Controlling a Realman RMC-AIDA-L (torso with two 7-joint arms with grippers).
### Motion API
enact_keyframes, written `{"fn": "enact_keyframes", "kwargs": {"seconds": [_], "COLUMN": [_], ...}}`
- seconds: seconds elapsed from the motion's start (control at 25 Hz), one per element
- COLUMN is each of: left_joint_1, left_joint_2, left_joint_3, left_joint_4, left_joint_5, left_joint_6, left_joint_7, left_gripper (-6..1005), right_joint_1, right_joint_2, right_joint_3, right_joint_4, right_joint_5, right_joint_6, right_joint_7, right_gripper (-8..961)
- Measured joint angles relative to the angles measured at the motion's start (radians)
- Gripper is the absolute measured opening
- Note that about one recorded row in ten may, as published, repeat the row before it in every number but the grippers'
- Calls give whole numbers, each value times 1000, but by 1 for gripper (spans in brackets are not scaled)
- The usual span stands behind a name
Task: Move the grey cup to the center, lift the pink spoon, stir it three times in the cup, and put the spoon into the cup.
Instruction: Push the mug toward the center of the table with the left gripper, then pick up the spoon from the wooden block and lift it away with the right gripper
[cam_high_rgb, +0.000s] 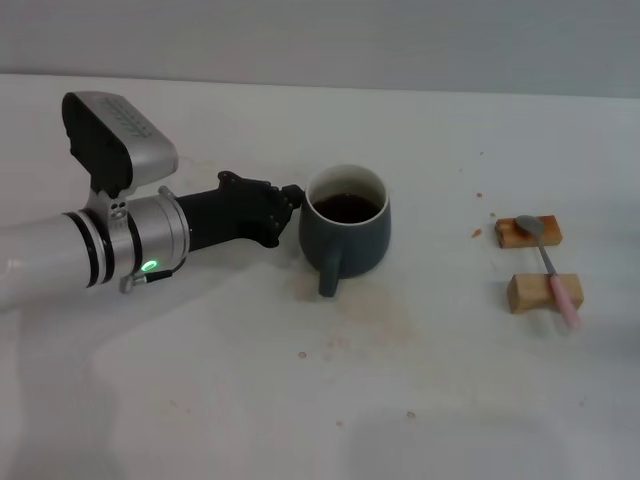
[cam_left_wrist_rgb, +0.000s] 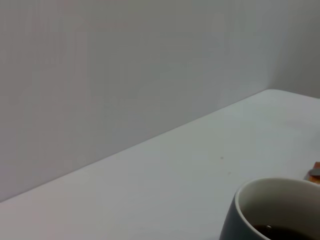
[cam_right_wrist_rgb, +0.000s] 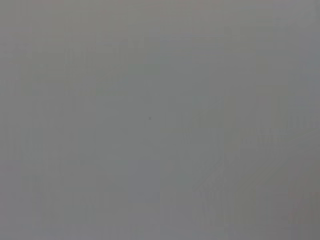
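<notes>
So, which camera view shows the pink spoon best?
The head view shows it best: the whole pink spoon lies across two wooden blocks, bowl on the far one, pink handle past the near one. The left wrist view shows at most a sliver at its edge, beyond the grey cup. The right wrist view shows none of it.

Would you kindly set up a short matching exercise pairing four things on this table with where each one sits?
Things:
1. cup
2. spoon
3. left claw
4. blocks

Places:
A. lying across the two blocks
B. close beside the cup, on the robot's left of it
C. on the table's right part, under the spoon
D. near the table's middle, handle toward the robot, dark liquid inside

Pairs: 1-D, 2-A, 3-B, 4-C
</notes>
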Motion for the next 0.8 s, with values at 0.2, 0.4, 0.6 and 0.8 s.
{"fn": "enact_keyframes", "kwargs": {"seconds": [0.2, 0.4, 0.6, 0.8], "left_joint_1": [-3, 1, 29, 77], "left_joint_2": [-7, -8, 12, 17], "left_joint_3": [0, -31, -153, -355], "left_joint_4": [-1, 3, 1, -5], "left_joint_5": [0, -5, -6, -6], "left_joint_6": [6, 7, 56, 148], "left_joint_7": [0, 0, 21, 98], "left_gripper": [98, 100, 101, 103], "right_joint_1": [-3, -3, -5, -9], "right_joint_2": [1, 1, 1, 2], "right_joint_3": [0, 0, -1, -3], "right_joint_4": [-1, -2, 1, 3], "right_joint_5": [0, 1, 1, 0], "right_joint_6": [0, 0, -1, -5], "right_joint_7": [0, 0, 0, -1], "right_gripper": [607, 608, 608, 607]}}
